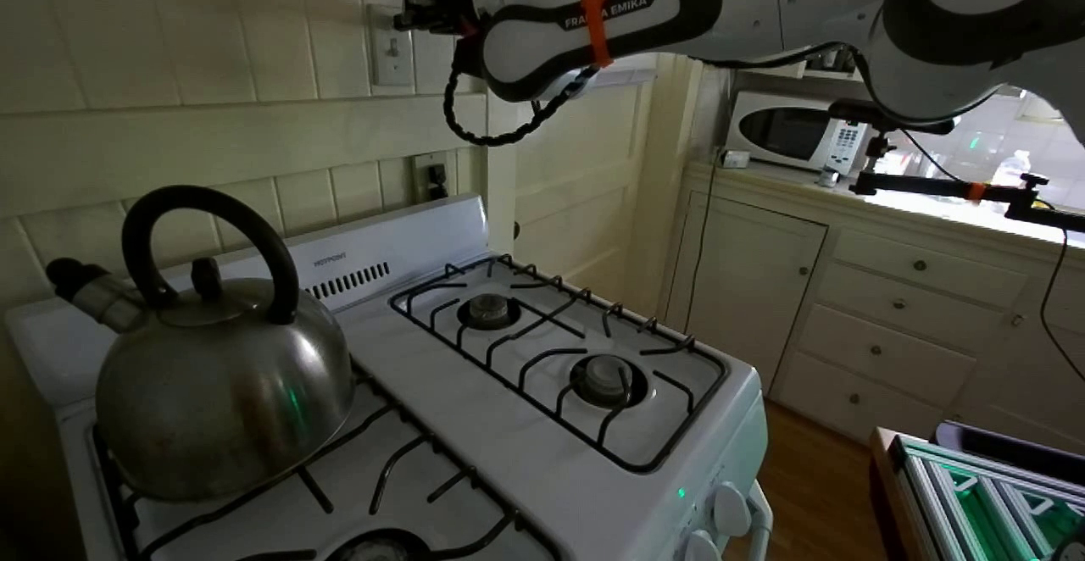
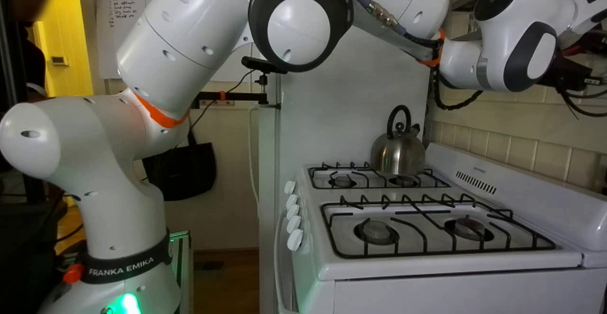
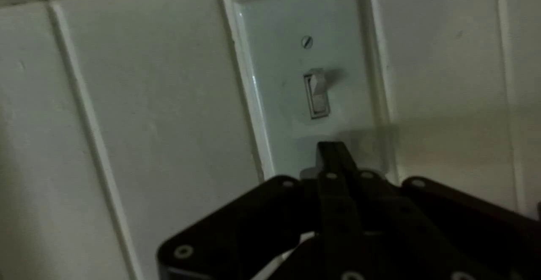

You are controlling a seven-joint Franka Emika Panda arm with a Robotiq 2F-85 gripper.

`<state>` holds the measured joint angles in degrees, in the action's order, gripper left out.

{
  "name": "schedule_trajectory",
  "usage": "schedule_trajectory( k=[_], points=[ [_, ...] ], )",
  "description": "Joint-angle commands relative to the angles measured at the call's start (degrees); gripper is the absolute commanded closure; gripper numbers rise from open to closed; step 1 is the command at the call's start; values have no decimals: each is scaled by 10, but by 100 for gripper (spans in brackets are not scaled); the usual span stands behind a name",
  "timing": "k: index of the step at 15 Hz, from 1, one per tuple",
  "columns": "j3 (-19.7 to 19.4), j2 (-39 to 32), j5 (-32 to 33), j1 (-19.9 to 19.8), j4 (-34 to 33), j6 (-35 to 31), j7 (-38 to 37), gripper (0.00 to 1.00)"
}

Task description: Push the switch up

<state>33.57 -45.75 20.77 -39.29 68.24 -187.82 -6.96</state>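
The switch (image 1: 393,68) is a cream-white upright plate on the panelled wall above the stove in an exterior view. In the wrist view the switch (image 3: 318,94) shows its small toggle at the picture-top end of its slot. My gripper (image 1: 403,15) is beside the plate's upper part in that exterior view. In the wrist view my gripper (image 3: 331,148) has both fingertips pressed together with nothing between them, picture-below the toggle and apart from it. It covers that end of the plate. Whether the tips touch the plate I cannot tell. The switch does not show in the remaining exterior view.
A steel kettle (image 1: 225,391) stands on the white stove (image 1: 424,383); both exterior views show them. An outlet plate with a dark plug (image 1: 429,178) is lower on the wall. A horizontal wall rail (image 1: 254,133) runs below the switch. A microwave (image 1: 784,130) sits on the counter.
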Motion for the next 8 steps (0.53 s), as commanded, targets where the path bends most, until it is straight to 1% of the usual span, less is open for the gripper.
schedule_trajectory(
  k=[1,8],
  points=[
    [38,-5,27,-26,13,18,33,100],
    [72,-7,39,-48,19,56,98,100]
  ],
)
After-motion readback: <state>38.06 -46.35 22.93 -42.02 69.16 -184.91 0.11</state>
